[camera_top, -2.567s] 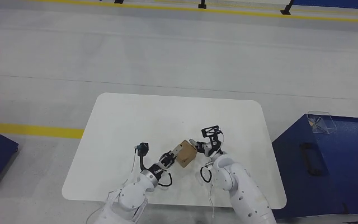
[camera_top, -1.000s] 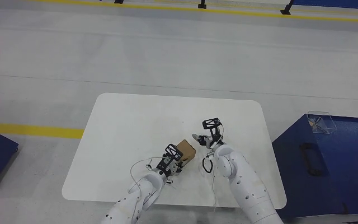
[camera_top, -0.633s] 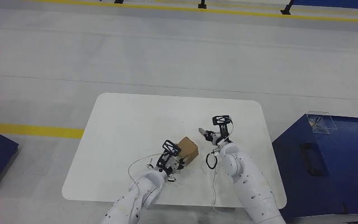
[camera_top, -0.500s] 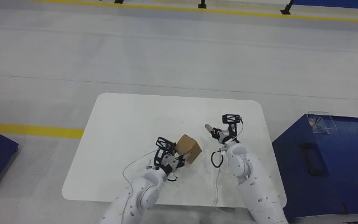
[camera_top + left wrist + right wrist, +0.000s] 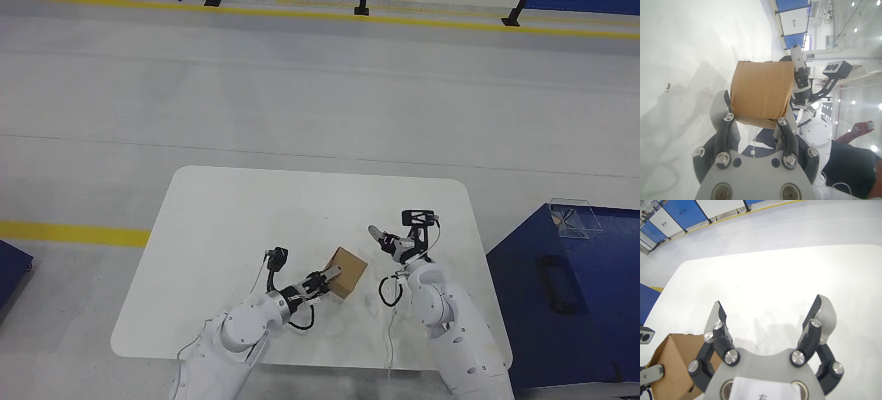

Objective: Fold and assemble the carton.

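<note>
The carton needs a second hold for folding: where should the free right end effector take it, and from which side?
Probably at the carton's far end, pinching two opposite flat walls and coming in from its right, where the open right end effector hangs over the table. The left end effector clamps the near end across its side walls, so only the far end looks free.

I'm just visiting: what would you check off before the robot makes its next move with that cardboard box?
1. Left gripper shut on the carton: ok, fingers press two opposite sides.
2. Right gripper open, holding nothing: ok.
3. Right gripper apart from the carton: ok.
4. Carton flaps all folded shut: cannot tell.
5. Carton resting on the table: cannot tell.
</note>
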`<state>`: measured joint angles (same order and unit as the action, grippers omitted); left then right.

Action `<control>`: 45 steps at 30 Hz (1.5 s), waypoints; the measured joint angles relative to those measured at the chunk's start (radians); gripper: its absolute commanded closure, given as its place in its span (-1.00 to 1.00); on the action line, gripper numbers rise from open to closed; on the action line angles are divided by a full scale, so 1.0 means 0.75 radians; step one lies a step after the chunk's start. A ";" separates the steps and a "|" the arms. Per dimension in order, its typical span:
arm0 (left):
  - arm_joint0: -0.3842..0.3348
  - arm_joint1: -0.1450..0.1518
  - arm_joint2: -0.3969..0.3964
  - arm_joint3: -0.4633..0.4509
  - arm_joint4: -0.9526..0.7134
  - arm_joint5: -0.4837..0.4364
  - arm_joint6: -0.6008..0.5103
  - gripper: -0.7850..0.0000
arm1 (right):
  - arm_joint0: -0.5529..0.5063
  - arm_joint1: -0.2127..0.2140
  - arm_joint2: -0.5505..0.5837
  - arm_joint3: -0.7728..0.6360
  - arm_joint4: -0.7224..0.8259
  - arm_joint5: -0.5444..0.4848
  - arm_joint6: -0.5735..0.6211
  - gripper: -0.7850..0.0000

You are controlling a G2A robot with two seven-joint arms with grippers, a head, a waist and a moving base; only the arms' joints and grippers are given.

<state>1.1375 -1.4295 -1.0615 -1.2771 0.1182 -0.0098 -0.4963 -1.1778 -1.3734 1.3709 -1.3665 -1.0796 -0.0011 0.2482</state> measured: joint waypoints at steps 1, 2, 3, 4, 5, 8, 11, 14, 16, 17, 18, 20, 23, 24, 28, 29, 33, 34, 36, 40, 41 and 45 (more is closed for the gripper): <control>-0.004 -0.001 0.002 0.009 0.005 0.010 0.007 1.00 | 0.000 0.000 -0.002 0.000 0.000 0.000 -0.001 -1.00; -0.008 -0.001 0.003 0.020 0.007 0.027 0.016 0.97 | -0.001 0.000 -0.004 0.002 0.001 0.000 -0.001 -1.00; -0.011 -0.002 0.003 0.027 0.006 0.041 0.017 0.44 | -0.001 0.000 -0.005 0.004 0.002 0.000 -0.001 -1.00; -0.014 -0.002 0.003 0.033 0.004 0.058 0.013 -0.26 | 0.000 0.000 -0.007 0.007 0.003 -0.001 0.001 -1.00; -0.018 -0.001 0.003 0.039 0.006 0.078 0.009 -1.00 | 0.001 0.000 -0.009 0.010 0.004 -0.003 0.004 -1.00; -0.016 0.002 -0.008 0.038 0.008 0.119 0.019 -1.00 | 0.002 0.000 -0.010 0.011 0.004 -0.004 0.006 -1.00; -0.001 0.007 -0.040 0.015 -0.024 0.139 0.016 -1.00 | 0.002 0.000 -0.010 0.011 0.004 -0.004 0.005 -1.00; 0.026 0.019 -0.095 -0.039 -0.042 0.139 0.033 -1.00 | 0.002 0.000 -0.010 0.011 0.004 -0.004 0.005 -1.00; 0.054 0.028 -0.122 -0.088 -0.021 0.130 0.052 -1.00 | 0.002 0.000 -0.010 0.011 0.004 -0.004 0.005 -1.00; 0.074 0.034 -0.136 -0.126 0.003 0.133 0.068 -1.00 | 0.002 0.000 -0.010 0.011 0.004 -0.004 0.005 -1.00; 0.089 0.037 -0.145 -0.157 0.023 0.135 0.083 -1.00 | 0.002 0.000 -0.010 0.011 0.004 -0.004 0.005 -1.00; 0.128 0.045 -0.167 -0.236 0.064 0.104 0.136 -0.53 | 0.002 0.000 -0.010 0.011 0.004 -0.004 0.005 -1.00; 0.189 0.055 -0.172 -0.343 0.206 -0.009 0.260 1.00 | 0.002 0.000 -0.010 0.011 0.004 -0.004 0.005 -1.00; 0.205 0.058 -0.166 -0.365 0.270 -0.045 0.305 1.00 | 0.002 0.000 -0.010 0.011 0.004 -0.004 0.005 -1.00; 0.239 0.061 -0.079 -0.394 0.587 -0.138 0.470 1.00 | 0.002 0.000 -0.010 0.011 0.004 -0.004 0.005 -1.00; 0.236 0.059 -0.039 -0.384 0.685 -0.145 0.494 1.00 | 0.002 0.000 -0.010 0.011 0.004 -0.004 0.005 -1.00; 0.204 0.047 0.076 -0.329 0.916 -0.110 0.532 1.00 | 0.002 0.000 -0.010 0.011 0.004 -0.004 0.005 -1.00; 0.195 0.045 0.096 -0.314 0.955 -0.099 0.537 1.00 | 0.002 0.000 -0.010 0.011 0.004 -0.004 0.005 -1.00; 0.175 0.037 0.130 -0.283 1.015 -0.065 0.545 1.00 | 0.002 0.000 -0.010 0.011 0.004 -0.004 0.005 -1.00; 0.141 0.026 0.162 -0.232 1.048 -0.017 0.534 1.00 | 0.002 0.000 -0.010 0.011 0.004 -0.004 0.005 -1.00; 0.133 0.023 0.166 -0.219 1.046 -0.005 0.524 1.00 | 0.002 0.000 -0.010 0.011 0.004 -0.004 0.005 -1.00; 0.106 0.015 0.180 -0.172 1.033 0.024 0.459 1.00 | 0.002 0.000 -0.010 0.011 0.004 -0.004 0.005 -1.00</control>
<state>1.2169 -1.4185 -0.9268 -1.4060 0.8932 0.0085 -0.1520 -1.1763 -1.3736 1.3636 -1.3585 -1.0764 -0.0040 0.2522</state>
